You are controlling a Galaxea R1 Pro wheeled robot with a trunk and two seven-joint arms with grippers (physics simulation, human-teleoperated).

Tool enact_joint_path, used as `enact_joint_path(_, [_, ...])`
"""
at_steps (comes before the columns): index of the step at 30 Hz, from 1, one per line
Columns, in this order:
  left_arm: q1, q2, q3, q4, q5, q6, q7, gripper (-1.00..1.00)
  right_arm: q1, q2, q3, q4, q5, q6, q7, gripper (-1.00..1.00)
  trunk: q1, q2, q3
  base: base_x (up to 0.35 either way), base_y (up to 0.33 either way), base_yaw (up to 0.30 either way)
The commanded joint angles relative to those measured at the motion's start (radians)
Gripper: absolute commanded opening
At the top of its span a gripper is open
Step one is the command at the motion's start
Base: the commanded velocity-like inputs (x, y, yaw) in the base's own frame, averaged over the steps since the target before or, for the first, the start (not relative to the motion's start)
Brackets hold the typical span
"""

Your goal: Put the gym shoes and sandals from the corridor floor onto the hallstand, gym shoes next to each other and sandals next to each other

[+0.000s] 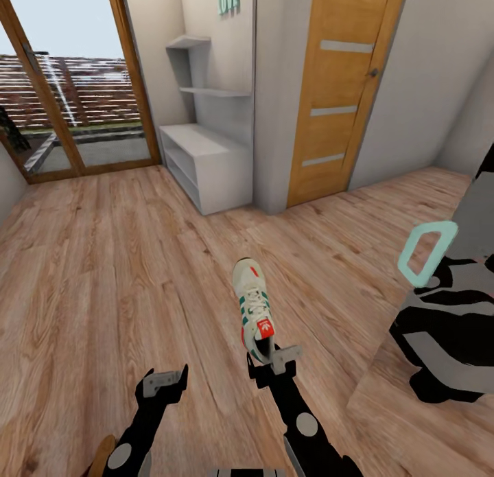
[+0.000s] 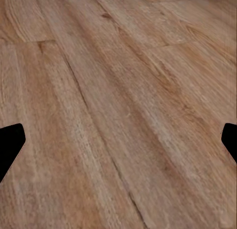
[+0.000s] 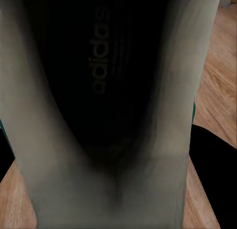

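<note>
Cream green-striped gym shoe (image 1: 252,309) — heel clamped, toe toward hallstand (image 1: 199,154)

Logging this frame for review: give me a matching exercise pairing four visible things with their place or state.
Things:
1. cream-white sneaker with green stripes
2. left gripper
3. pale grey-white hallstand with two wall shelves
4. orange-brown wooden door

Places or states:
A. standing against the far wall beside the glass doors
B. open and empty over the plank floor
C. closed, to the right of the hallstand
D. held at its heel by the right gripper

Pairs: 1-D, 2-B, 3-A, 4-C
</note>
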Motion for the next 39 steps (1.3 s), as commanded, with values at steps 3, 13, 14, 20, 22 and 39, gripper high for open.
enact_joint_path(3, [0.004, -0.001, 0.005, -0.012, 0.002, -0.003, -0.006, 1.0, -0.001, 0.0, 0.001, -0.002, 0.011, -0.001, -0.009, -1.0, 0.0, 0.0, -0.001, 0.069, 0.0, 0.0])
enact_joint_path(13, [0.006, -0.002, 0.004, -0.019, 0.013, -0.004, -0.004, 1.0, -0.001, 0.0, -0.001, -0.001, 0.012, -0.002, -0.011, -1.0, 0.0, 0.0, -0.005, 0.01, 0.0, 0.034])
enact_joint_path(14, [0.006, -0.002, 0.004, -0.019, 0.015, -0.004, -0.004, 1.0, -0.001, 0.0, -0.002, -0.001, 0.013, -0.002, -0.011, -1.0, 0.0, 0.0, -0.006, 0.001, 0.0, 0.115])
enact_joint_path(20, [0.006, -0.002, 0.002, -0.017, 0.019, -0.004, -0.004, 1.0, -0.001, 0.0, -0.003, -0.001, 0.013, -0.002, -0.011, -1.0, 0.0, 0.0, -0.014, 0.103, 0.0, 0.131])
enact_joint_path(22, [0.006, -0.002, 0.0, -0.015, 0.019, -0.004, -0.005, 1.0, -0.001, 0.0, -0.003, -0.001, 0.013, -0.002, -0.011, -1.0, 0.0, 0.0, -0.016, 0.271, 0.0, 0.094])
enact_joint_path(39, [0.006, -0.002, -0.002, -0.015, 0.02, -0.005, -0.006, 1.0, 0.0, -0.002, -0.001, -0.004, 0.013, -0.002, -0.011, -1.0, 0.0, 0.0, -0.021, 0.178, 0.0, 0.013])
